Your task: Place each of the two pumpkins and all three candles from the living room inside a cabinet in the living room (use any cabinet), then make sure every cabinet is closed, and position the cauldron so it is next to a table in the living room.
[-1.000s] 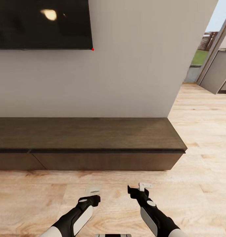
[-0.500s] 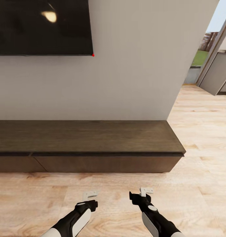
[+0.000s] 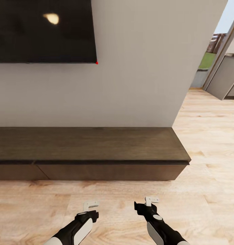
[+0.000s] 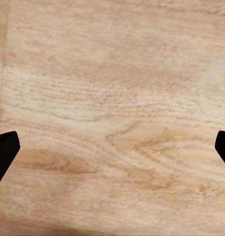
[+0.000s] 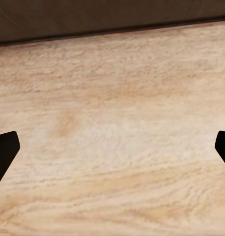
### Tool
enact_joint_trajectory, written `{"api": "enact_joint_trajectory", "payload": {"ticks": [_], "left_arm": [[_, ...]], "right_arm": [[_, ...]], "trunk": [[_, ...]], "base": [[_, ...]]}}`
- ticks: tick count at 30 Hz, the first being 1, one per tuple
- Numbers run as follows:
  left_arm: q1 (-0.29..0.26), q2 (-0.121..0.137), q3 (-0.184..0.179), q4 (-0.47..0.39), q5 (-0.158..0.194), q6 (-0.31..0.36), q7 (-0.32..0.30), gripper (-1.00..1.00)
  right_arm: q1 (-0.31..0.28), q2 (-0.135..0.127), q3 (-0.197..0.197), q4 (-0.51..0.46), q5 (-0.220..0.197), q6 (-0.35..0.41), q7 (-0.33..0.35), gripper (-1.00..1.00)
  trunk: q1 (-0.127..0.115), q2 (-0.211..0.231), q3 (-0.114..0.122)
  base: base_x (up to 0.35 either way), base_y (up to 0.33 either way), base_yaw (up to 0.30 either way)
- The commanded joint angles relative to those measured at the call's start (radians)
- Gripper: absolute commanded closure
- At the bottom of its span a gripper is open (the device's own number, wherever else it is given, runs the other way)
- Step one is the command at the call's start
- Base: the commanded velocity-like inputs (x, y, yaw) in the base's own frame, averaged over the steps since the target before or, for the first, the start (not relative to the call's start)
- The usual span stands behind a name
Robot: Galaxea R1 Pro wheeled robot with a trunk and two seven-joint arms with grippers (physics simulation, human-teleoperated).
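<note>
- Television (image 3: pixel 43 30): black wall-mounted screen, high and ahead-left of the left gripper; one ceiling light reflected in it.
- Wall (image 3: pixel 137 68): plain grey, behind the cabinet, ending ahead-right of the right gripper.
- Cabinet (image 3: pixel 89 151): long, low, dark-brown unit against the wall, ahead of both grippers and apart from them. Drawer fronts flush and shut; top bare. Its lower edge also appears in the right wrist view (image 5: pixel 93 17).
- Left gripper (image 3: pixel 91 205): low over the floor, empty. Wrist view has its dark fingertips (image 4: pixel 4 147) at opposite edges, so it stands spread wide.
- Right gripper (image 3: pixel 151 200): just beside the left one, likewise empty and spread, fingertips (image 5: pixel 4 147) far apart, aimed at the floor in front of the cabinet.
- Floor (image 3: pixel 198 190): light wood planks beneath both grippers, running past the cabinet's end to a doorway ahead-right.
- Pumpkins, candles, cauldron: none visible; whereabouts cannot be told.
- Risk, judged: the drawer fronts show no handle, so a spread gripper may slide off the front edge when opening. Driving in with arms this low could knock the fingers against the cabinet face.
</note>
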Motion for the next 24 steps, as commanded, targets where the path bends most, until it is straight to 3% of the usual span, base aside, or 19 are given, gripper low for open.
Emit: {"api": "enact_joint_trajectory", "payload": {"ticks": [1, 8, 16, 21, 24], "left_arm": [[-0.001, 0.001, -0.007, 0.001, 0.006, 0.003, 0.008, -1.00], [-0.001, -0.001, 0.006, 0.069, 0.006, -0.001, 0.006, -1.00], [-0.001, -0.001, 0.020, 0.079, 0.006, 0.000, 0.004, -1.00], [-0.001, -0.002, 0.020, 0.105, 0.006, -0.001, 0.002, -1.00], [-0.001, -0.001, 0.020, 0.169, 0.005, -0.004, -0.001, -1.00]], "right_arm": [[-0.001, -0.001, 0.008, 0.000, -0.011, -0.003, -0.007, -1.00], [-0.001, -0.006, 0.008, 0.000, -0.012, -0.004, -0.008, -1.00], [-0.001, -0.008, 0.006, 0.007, -0.018, -0.003, -0.009, -1.00], [-0.001, -0.006, 0.003, 0.118, -0.025, -0.016, -0.008, -1.00], [-0.001, -0.005, 0.001, 0.212, -0.027, -0.021, -0.008, -1.00]], "trunk": [[-0.004, 0.007, 0.002], [-0.031, 0.056, 0.024], [-0.062, 0.112, 0.049], [-0.081, 0.147, 0.065], [-0.092, 0.168, 0.075]], "base": [[0.000, 0.000, 0.000], [0.000, 0.000, 0.000], [0.000, 0.000, 0.000], [0.000, 0.000, 0.000], [0.000, 0.000, 0.000]]}}
